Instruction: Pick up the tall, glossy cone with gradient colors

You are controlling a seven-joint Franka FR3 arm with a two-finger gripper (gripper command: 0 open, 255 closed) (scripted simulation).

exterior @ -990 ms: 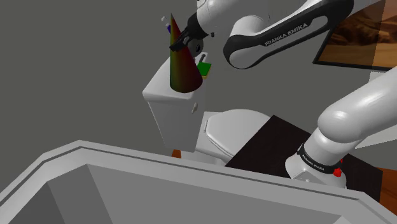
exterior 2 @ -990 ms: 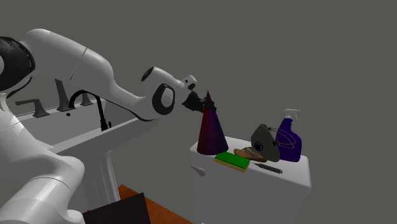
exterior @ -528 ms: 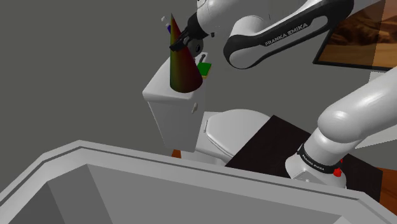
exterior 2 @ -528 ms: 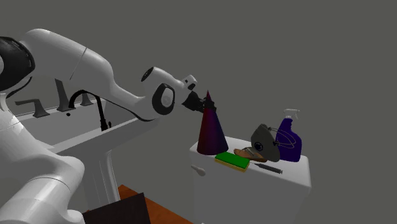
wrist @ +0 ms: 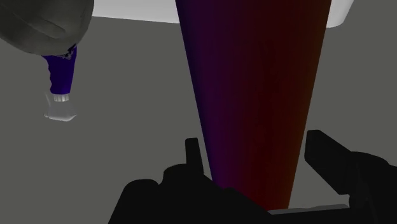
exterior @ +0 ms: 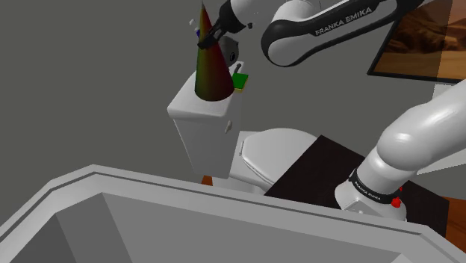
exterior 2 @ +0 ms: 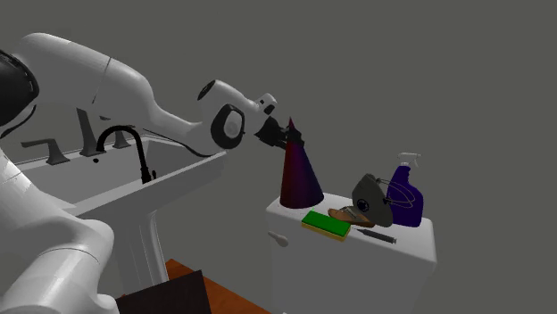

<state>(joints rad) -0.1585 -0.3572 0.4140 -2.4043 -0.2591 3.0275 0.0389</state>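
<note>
The tall glossy cone, shading from purple through red to green, hangs a little tilted just above the white toilet tank lid. My gripper is shut on its upper part, close under the tip. From the second exterior view the cone looks purple to red, with the gripper at its tip. The wrist view has the cone clasped between the two black fingers.
On the tank lid lie a green sponge, a brown item, a dark grey object, a purple spray bottle and a thin tool. A sink with a black faucet stands nearby, and the toilet bowl sits below.
The gripper has risen with the cone in it. The cone's base has left the tank lid and the cone leans slightly.
</note>
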